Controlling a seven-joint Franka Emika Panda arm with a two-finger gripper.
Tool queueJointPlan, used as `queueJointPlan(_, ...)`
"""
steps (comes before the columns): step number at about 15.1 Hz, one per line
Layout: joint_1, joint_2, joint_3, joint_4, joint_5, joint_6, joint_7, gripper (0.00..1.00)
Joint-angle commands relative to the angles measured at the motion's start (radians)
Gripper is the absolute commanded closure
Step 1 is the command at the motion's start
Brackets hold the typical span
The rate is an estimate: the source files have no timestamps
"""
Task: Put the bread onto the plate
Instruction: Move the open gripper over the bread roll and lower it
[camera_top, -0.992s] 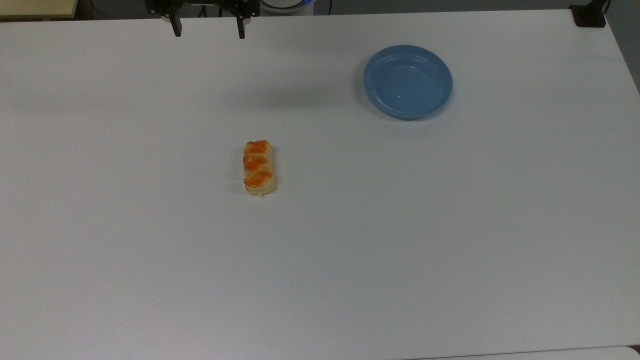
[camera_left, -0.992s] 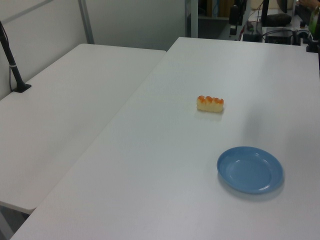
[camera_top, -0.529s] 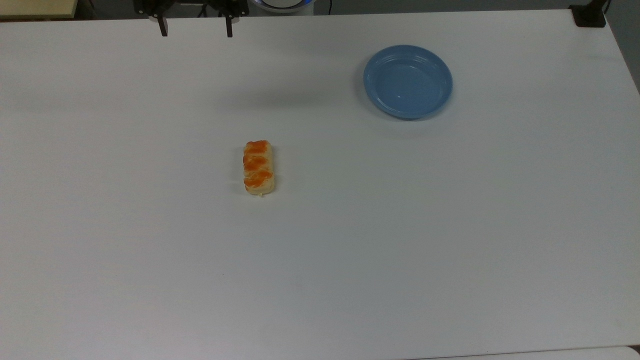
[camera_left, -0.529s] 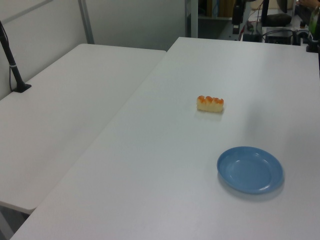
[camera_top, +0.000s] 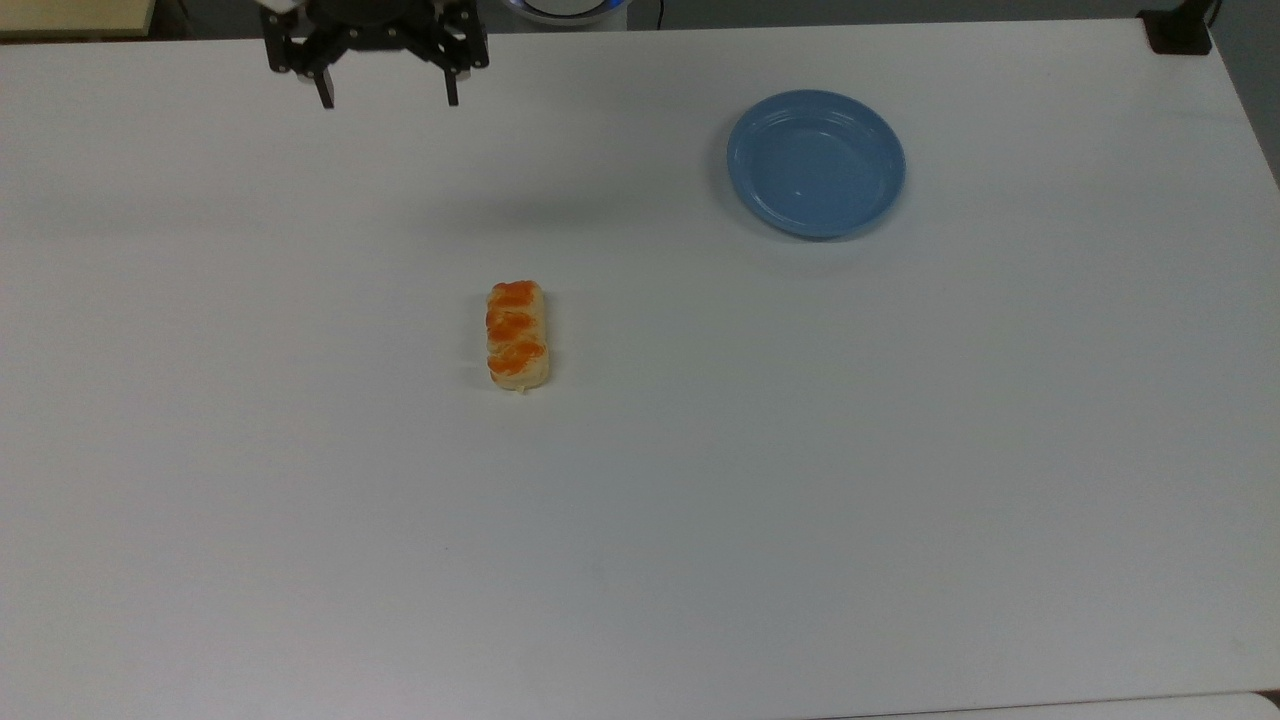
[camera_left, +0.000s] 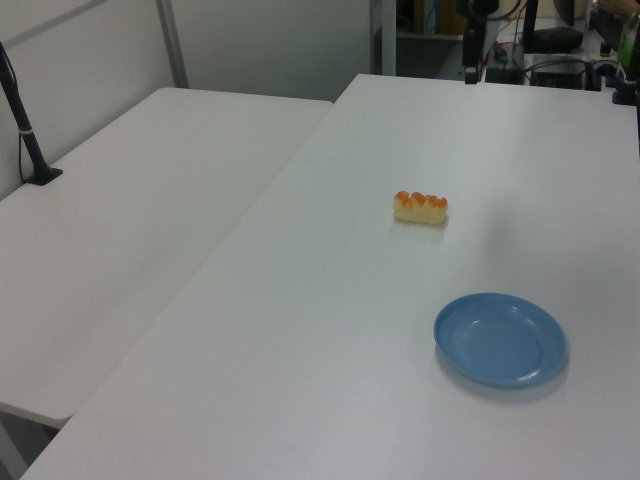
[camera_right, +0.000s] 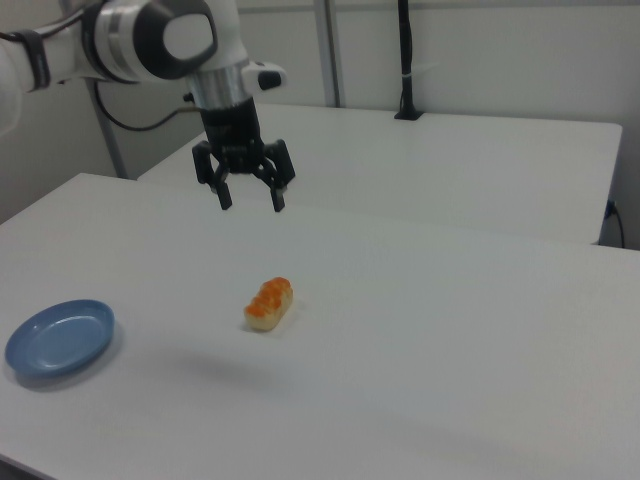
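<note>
Spread wide and carrying nothing, my hand (camera_top: 387, 100) hangs in the air above the tabletop (camera_top: 640, 520), fingers pointing down, with clear space between the two fingertips (camera_right: 226, 203). Nothing is between them and nothing touches them.

Below my hand and well apart from it lies the bread (camera_top: 517, 334), resting flat on the tabletop with its orange-glazed lumps facing up. In the right view it sits under and a little forward of my fingers (camera_right: 268, 303), still a good drop beneath them. Its long axis runs roughly away from my hand, so I judge that my fingers could close across its narrow width.

Farther out, off to the side of both my hand and the bread, sits the plate (camera_top: 816, 163), blue and with nothing in it. In the left view the bread (camera_left: 420, 207) and the plate (camera_left: 500, 339) are plainly separate, with bare tabletop between them.

So, by my reckoning, nothing of the task is done yet: the bread is ungrasped. Reaching it, descending, closing, lifting, carrying across and releasing all remain.
</note>
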Motion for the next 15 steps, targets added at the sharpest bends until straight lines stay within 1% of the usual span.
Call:
queueJointPlan(1,-0.009,0.054,0.003,-0.006,0.0,0.025,-0.031,0.0)
queueJointPlan(2,-0.001,0.068,0.006,-0.014,0.008,0.054,-0.026,0.0)
queueJointPlan(3,0.005,0.07,0.009,-0.047,0.009,0.099,-0.008,0.0)
queueJointPlan(5,0.009,0.059,0.01,-0.139,0.023,0.245,0.105,0.0)
queueJointPlan(7,0.014,0.061,0.025,-0.225,0.023,0.363,0.127,0.0)
queueJointPlan(8,0.013,0.064,0.035,-0.277,0.023,0.452,0.135,0.0)
queueJointPlan(9,0.014,0.065,0.035,-0.306,0.023,0.485,0.135,0.0)
queueJointPlan(10,0.019,0.067,0.036,-0.325,0.023,0.499,0.135,0.0)
queueJointPlan(13,0.037,0.093,0.036,-0.341,0.023,0.523,0.138,0.0)
queueJointPlan(14,0.037,0.107,0.036,-0.341,0.025,0.555,0.141,0.0)
queueJointPlan(15,0.043,0.132,0.036,-0.342,0.028,0.606,0.176,0.0)
